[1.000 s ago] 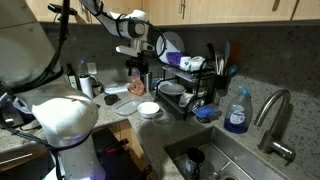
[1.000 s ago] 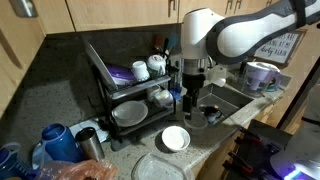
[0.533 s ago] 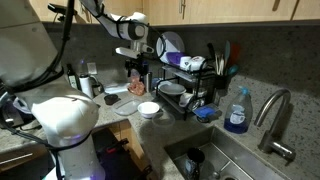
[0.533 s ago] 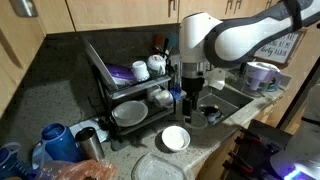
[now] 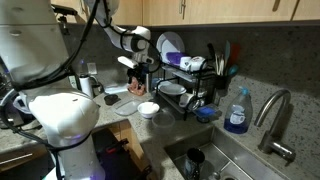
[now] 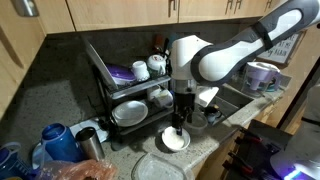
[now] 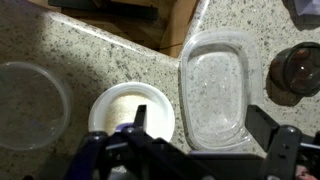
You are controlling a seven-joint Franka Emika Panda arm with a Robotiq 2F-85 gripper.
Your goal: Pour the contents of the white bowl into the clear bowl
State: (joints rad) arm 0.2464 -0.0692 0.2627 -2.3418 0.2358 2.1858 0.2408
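The white bowl (image 7: 125, 105) sits on the speckled counter, with pale contents inside; it shows in both exterior views (image 5: 149, 109) (image 6: 175, 139). A round clear bowl (image 7: 30, 100) lies on one side of it and a clear rectangular container (image 7: 215, 88) on the other. My gripper (image 7: 205, 125) is open and high over the counter. One finger is over the white bowl's rim and the other is past the rectangular container. In the exterior views the gripper (image 5: 140, 88) (image 6: 180, 122) hangs well above the white bowl.
A dish rack (image 5: 185, 85) (image 6: 125, 85) with plates and cups stands behind the bowl. A sink (image 5: 215, 155), a faucet (image 5: 275, 115) and a blue soap bottle (image 5: 237, 112) are beside it. A dark cup (image 7: 298, 68) stands near the container. A blue container (image 6: 55, 140) is on the counter.
The arm has moved down and slightly sideways, but the gripper is still well above the white bowl. The bowls have not moved.
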